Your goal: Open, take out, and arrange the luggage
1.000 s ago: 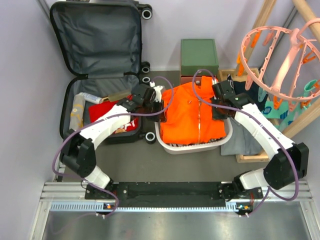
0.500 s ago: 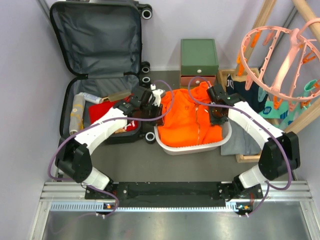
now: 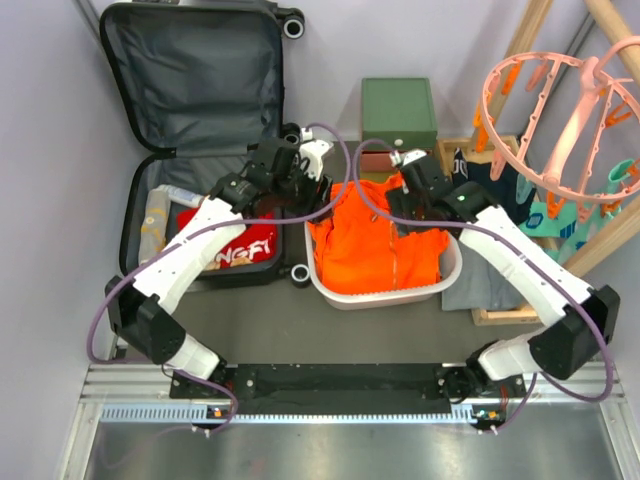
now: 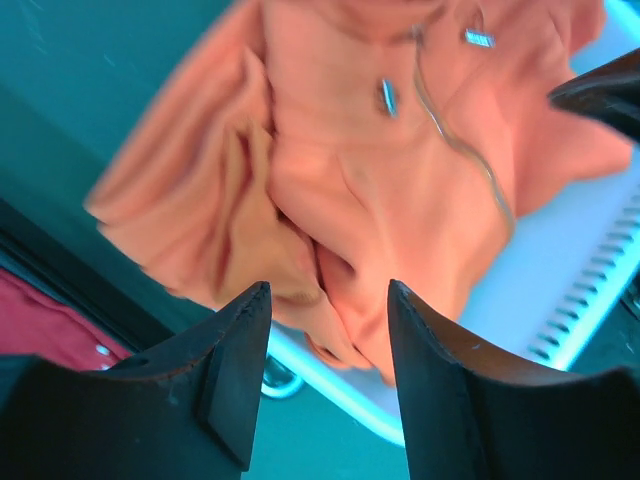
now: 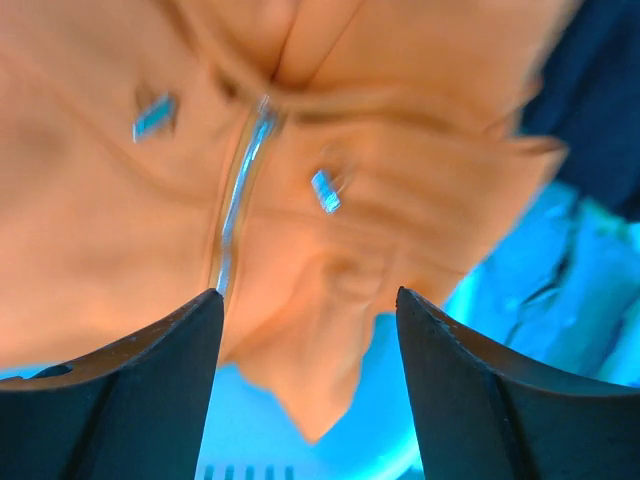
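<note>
The luggage (image 3: pixel 190 130) lies open at the worktop's far left, just left of the left claw (image 4: pixel 327 295) and well apart from the right claw (image 5: pixel 308 300). Both claws hang spread and empty over the orange jacket (image 3: pixel 385 245) in the white basket (image 3: pixel 385 297). A second ago they pinched it; now it has slumped lower.

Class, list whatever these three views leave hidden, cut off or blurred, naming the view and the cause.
Top view: the print on the red cloth, partly covered by the left arm.
Top view: what lies in the basket under the orange jacket.
Top view: the pink peg hanger, cut off by the right edge.
Wrist views: the jacket's small metal fittings, blurred.
</note>
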Robot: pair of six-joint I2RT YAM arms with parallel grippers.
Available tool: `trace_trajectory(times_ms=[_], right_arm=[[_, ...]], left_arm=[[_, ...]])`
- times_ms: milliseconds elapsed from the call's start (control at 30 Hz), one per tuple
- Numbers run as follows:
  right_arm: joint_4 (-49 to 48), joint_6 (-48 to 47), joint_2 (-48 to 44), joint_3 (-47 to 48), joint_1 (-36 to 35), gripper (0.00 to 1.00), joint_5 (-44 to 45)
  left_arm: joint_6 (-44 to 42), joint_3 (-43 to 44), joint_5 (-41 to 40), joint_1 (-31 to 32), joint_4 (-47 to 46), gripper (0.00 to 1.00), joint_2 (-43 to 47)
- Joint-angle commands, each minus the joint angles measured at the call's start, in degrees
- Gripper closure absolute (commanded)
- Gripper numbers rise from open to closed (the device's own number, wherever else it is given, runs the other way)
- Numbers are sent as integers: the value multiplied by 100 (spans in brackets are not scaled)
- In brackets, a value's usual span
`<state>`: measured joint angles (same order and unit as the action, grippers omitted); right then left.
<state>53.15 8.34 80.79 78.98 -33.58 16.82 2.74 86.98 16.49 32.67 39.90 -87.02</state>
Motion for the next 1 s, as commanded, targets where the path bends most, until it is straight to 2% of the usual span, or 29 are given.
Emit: trace_trajectory(times_ms=[0,133,200,400,433,467,500,533,600,633,733,867,967], right_arm=[[-761,-175,-231,521,132,34,796],[-1121,-34,322,917,755,40,446],[-1445,-244,576,1023,766,40,436],[-2080,-693,1043,1084,766,38,190],[-2124,-772,1192,1067,766,39,155],[-2159,-790,1237,989,774,40,146],[-2185,-807,1280,936,774,43,129],[-2229,-807,1333,883,774,57,68],[-2238,-755,1351,663,766,73,50],[-2247,-668,1343,584,774,86,41],[-2247,-474,1307,277,766,100,-160],[-2194,-342,1386,-66,783,100,-144],[-2142,-272,1605,-6,818,100,-196]], left_arm=[[-204,13,-716,-6,-822,45,-147],[-230,-32,-1306,-15,-1466,45,-613],[-230,-50,-1517,-15,-1695,45,-789],[-230,-163,-1202,-14,-1767,45,-1001],[-404,-181,-1114,-6,-1671,43,-1009],[-354,-207,-1009,-14,-1600,69,-992],[-353,-260,-781,-15,-1556,83,-983],[-353,-295,-657,-15,-1512,90,-948],[-327,-418,-490,12,-1459,100,-887],[-318,-462,-472,21,-1441,100,-808],[-362,-655,-201,73,-1493,100,-632],[-458,-902,65,135,-1661,100,-552],[-625,-1060,-363,161,-1731,100,-772]])
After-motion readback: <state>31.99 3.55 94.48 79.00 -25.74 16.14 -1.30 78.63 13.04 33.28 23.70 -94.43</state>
